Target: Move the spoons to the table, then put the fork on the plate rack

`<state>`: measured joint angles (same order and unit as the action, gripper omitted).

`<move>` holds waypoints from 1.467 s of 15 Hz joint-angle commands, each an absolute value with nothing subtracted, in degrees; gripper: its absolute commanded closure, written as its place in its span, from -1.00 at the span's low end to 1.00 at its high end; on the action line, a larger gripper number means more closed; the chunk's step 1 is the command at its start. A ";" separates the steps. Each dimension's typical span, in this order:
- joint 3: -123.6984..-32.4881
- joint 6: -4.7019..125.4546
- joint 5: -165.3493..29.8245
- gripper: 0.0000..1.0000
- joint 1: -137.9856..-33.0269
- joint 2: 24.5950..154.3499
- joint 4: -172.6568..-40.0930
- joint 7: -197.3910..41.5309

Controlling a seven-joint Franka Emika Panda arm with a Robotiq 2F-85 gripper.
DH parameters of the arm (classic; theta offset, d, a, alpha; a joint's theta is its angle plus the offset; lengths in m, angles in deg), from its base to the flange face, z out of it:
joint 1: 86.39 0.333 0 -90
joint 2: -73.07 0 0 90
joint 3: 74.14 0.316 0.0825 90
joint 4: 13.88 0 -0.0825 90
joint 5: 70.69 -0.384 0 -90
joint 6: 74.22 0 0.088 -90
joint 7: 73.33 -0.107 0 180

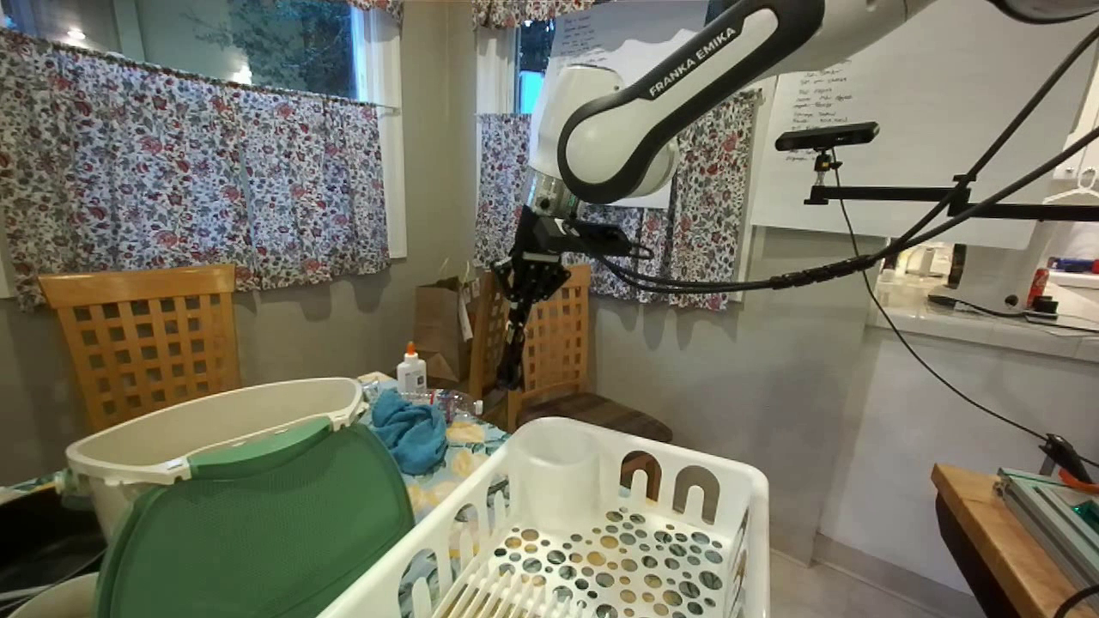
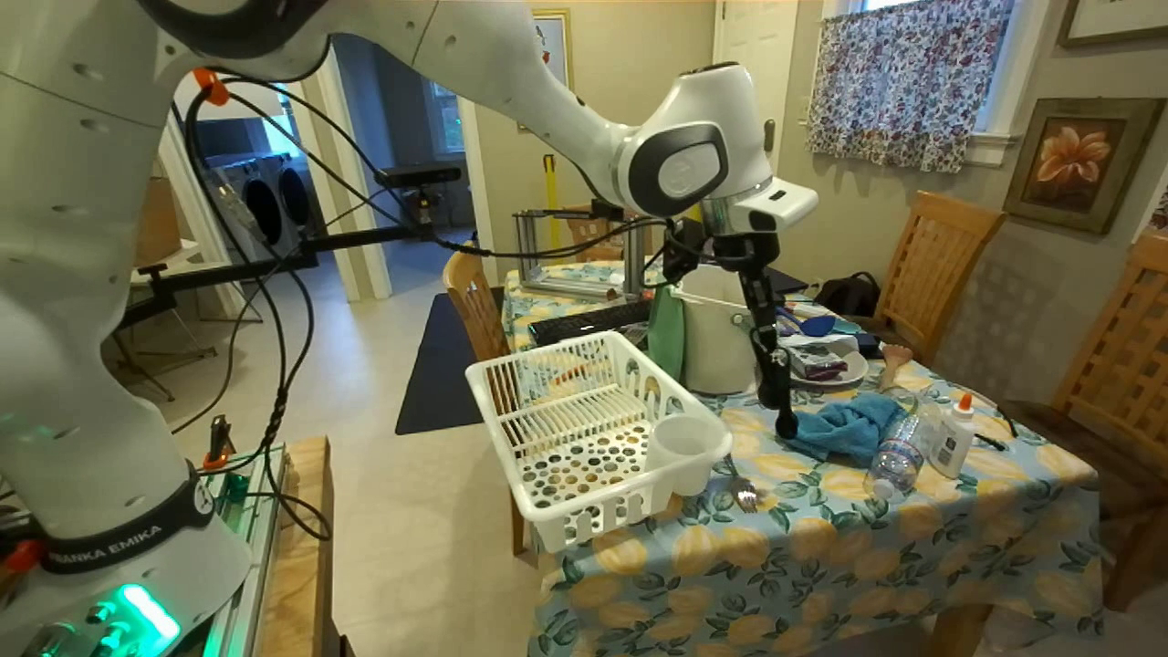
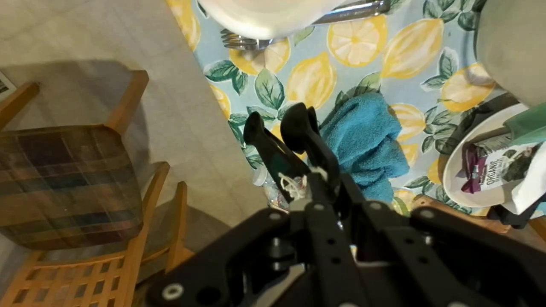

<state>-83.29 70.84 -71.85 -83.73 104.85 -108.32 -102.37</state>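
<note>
1. In an exterior view: gripper [image 1: 518,311] up in the air past the plate rack [image 1: 757,515], clamped on the black spoons [image 1: 511,360], rounded ends down. Rack's round utensil cup [image 1: 558,481] sits in its far corner. Cream tub [image 1: 232,403] and green cover [image 1: 283,524] beside the rack. Glue bottle [image 1: 412,376] upright.
2. In an exterior view: rack at the edge of the table [image 2: 812,484]. Fork [image 2: 745,495] on the table, just beside the rack's cup corner, tines in the open. Spoons hang over the table near the blue towel [image 2: 844,429]; can't tell the gap below. Plastic bottle [image 2: 899,456] on its side.
3. In the wrist view: jaws close together, spoons pinched between; white stringlike bit [image 3: 292,185] at the grip. Towel just beside the spoons. Fork tines show, middle hidden by a rounded white rim [image 3: 264,30]. Packet [image 3: 507,164] in a white dish [image 3: 453,187]. Chair [image 3: 72,183] past the table edge.
</note>
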 commanded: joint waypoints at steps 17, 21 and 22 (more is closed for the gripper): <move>-79.16 70.52 -76.05 -0.85 -87.29 119.96 -90.79 -97.22; -76.95 66.81 -78.56 -1.00 -88.40 116.02 -96.29 -94.38; -76.15 65.46 -79.42 -1.00 -88.96 115.33 -97.37 -93.12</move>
